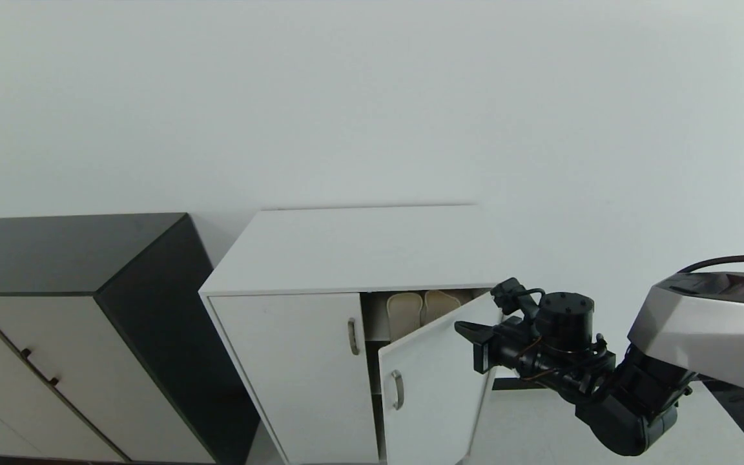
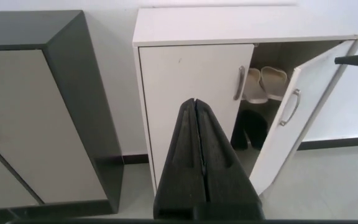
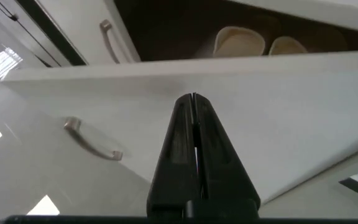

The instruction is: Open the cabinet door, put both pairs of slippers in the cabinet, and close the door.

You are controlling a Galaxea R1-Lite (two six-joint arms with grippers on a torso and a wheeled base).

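Note:
The white cabinet (image 1: 352,248) stands against the wall with its right door (image 1: 433,381) partly open. Inside on the upper shelf lies a beige pair of slippers (image 1: 422,305), also seen in the left wrist view (image 2: 265,81) and the right wrist view (image 3: 260,43). A dark pair of slippers (image 2: 250,129) stands on the shelf below. My right gripper (image 1: 469,329) is shut and empty, its tip against the outer face of the open door near its top edge (image 3: 193,99). My left gripper (image 2: 195,106) is shut and empty, well back from the cabinet's closed left door (image 2: 191,93).
A dark cabinet (image 1: 68,258) with pale doors stands close to the left of the white one. Each white door has a metal handle (image 1: 398,389) (image 1: 352,336). Pale floor lies in front and to the right.

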